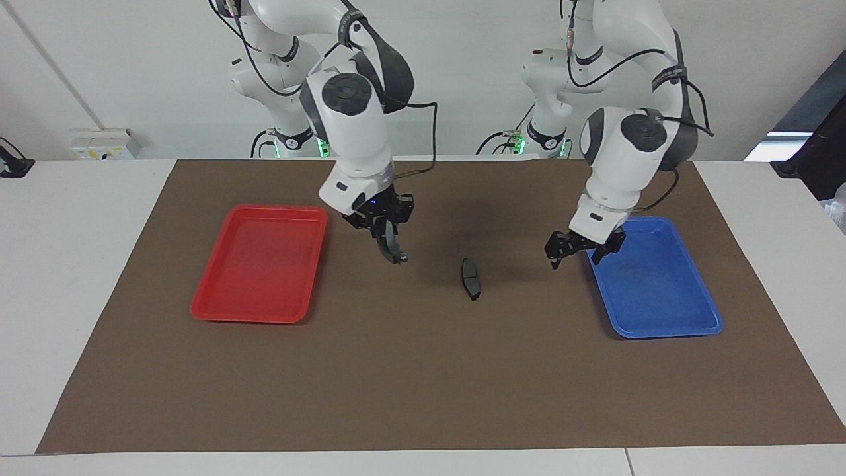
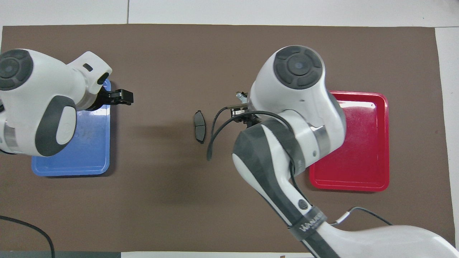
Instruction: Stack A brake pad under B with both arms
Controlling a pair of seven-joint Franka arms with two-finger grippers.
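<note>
While short arched dark grey-black A brake pad lies flat on brown mat – judged stiff, dense; pinch across long edges. Left gripper released, empty; right gripper clenched on long curved black B.

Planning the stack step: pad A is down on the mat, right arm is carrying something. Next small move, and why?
Probably carry the right gripper sideways until B, which it holds, hangs over the A brake pad, then lower. The A brake pad lies alone on the brown mat, and the left gripper is open, clear of it, by the blue tray.

Robot lab: 2 bench-mounted arms
</note>
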